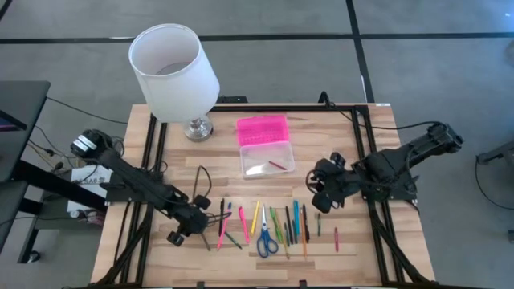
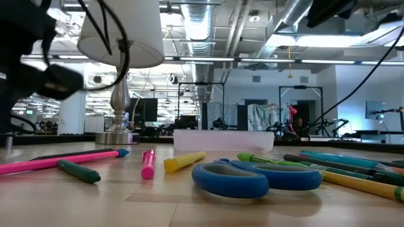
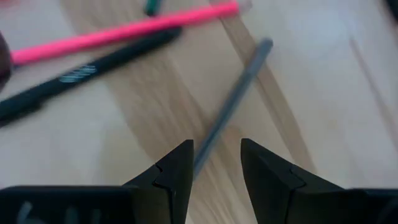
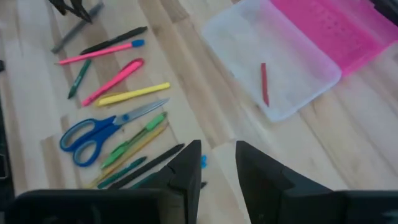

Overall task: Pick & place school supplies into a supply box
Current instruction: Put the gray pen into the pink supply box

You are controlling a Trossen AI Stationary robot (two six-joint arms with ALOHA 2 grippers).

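Left wrist view: my left fingers [image 3: 216,171] hang spread over the grey pencil [image 3: 236,99], just beside the black pen [image 3: 81,78]; thin, stiff, light — I'd pinch mid-shaft.

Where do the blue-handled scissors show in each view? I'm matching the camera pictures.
High view: blue-handled scissors in the supply row's middle.
Low view: front centre.
Left wrist view: not in it.
Right wrist view: beside the yellow marker, scissors.
Shared landmark: the pink-lidded supply box.
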